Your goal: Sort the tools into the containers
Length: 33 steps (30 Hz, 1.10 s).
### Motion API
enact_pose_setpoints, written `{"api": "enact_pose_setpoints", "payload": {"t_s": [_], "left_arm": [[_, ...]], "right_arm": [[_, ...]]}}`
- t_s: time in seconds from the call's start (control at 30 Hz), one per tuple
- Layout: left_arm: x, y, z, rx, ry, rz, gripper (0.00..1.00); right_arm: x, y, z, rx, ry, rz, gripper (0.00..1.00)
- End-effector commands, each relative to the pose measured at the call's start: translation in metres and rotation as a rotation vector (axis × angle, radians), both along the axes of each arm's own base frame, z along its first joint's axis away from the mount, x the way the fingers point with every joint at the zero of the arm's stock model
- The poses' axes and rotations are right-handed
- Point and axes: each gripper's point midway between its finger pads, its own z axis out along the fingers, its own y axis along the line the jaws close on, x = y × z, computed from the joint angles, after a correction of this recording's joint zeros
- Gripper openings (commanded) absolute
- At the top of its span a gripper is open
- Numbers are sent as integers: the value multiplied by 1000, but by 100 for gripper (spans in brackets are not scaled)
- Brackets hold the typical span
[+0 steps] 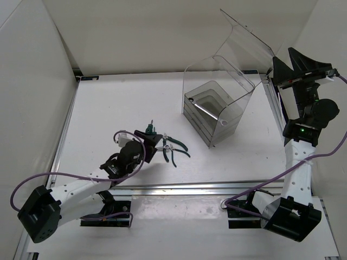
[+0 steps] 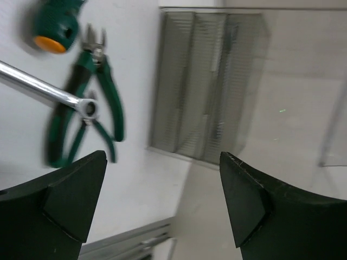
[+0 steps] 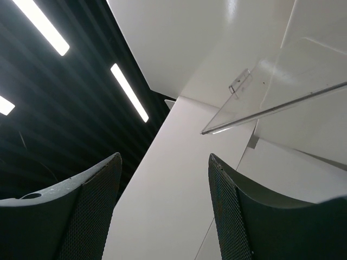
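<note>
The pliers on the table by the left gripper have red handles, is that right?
Not quite. The pliers on the table by the left gripper have dark green handles, not red. The left wrist view shows this plainly.

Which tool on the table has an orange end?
The stubby green-handled screwdriver; the pliers beside it are dark green only, and the wrench is bare silver.

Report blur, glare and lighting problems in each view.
Top external: sharp and evenly lit, with faint reflections on the clear bin. Left wrist: blurred, with the pliers, wrench and screwdriver smeared. Right wrist: aimed upward, bright strip lights against darkness, and glare along the lid edge.
</note>
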Motion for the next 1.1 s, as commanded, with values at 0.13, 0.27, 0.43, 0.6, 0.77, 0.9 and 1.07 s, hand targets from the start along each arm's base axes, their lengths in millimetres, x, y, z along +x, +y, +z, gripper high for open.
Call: {"api": "enact_pose_setpoints", "payload": {"t_s": [0.13,0.27,0.43,0.6,0.77,0.9,1.07], "left_arm": [[3,-12,7,-283,35,201,96],[-4,-5,-18,-289,92,278,96],[-4,0,-38,-279,118,308,95],[-2,-2,-52,-263,144,324,94],[1,-8,-61,-252,153,322,91],[3,-6,-71,-231,160,349,82],[6,-5,-86,-206,174,376,78]], "right_arm": [[-23,5,28,199,38,181,68],[-25,5,33,199,30,183,68],[-27,6,37,201,23,185,68],[-26,5,36,206,29,185,68],[-26,5,41,212,24,194,68],[-24,3,45,228,22,200,68],[-26,4,52,224,13,210,68]]}}
